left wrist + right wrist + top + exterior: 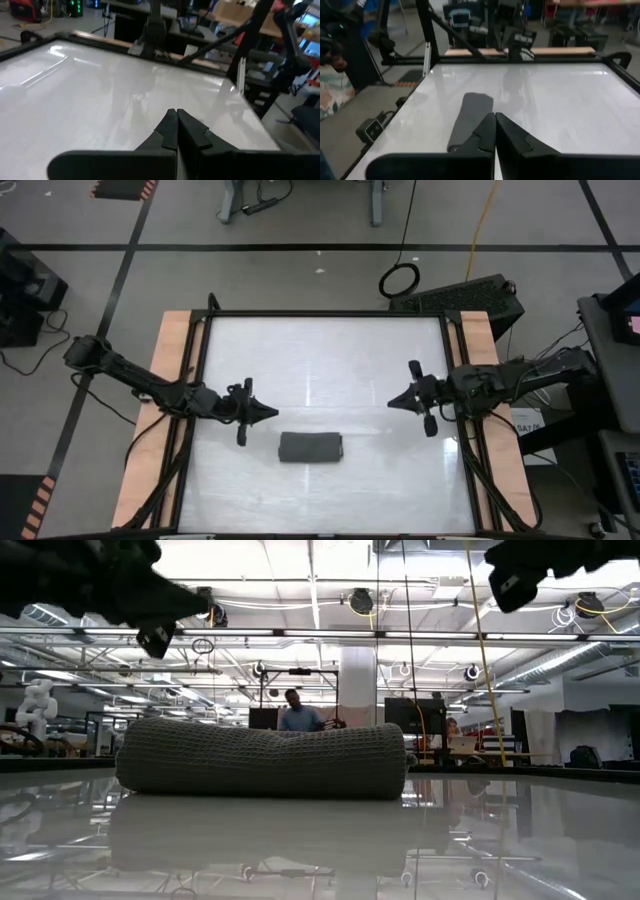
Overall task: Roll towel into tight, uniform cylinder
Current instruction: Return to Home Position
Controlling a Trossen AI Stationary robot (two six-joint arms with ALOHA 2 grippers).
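Left gripper (268, 412): fingers pressed together, empty, raised over the left half of the table (320, 350). Right gripper (392, 402): fingers likewise together, empty, over the right half. Towel (310, 446): rolled into a cylinder, lying midway between the side edges, toward the near edge, apart from both grippers.

The towel (310, 446) lies on the table (330, 350) toward its near edge. The left gripper (270, 412) hangs just left and behind it, the right gripper (393, 403) farther right.
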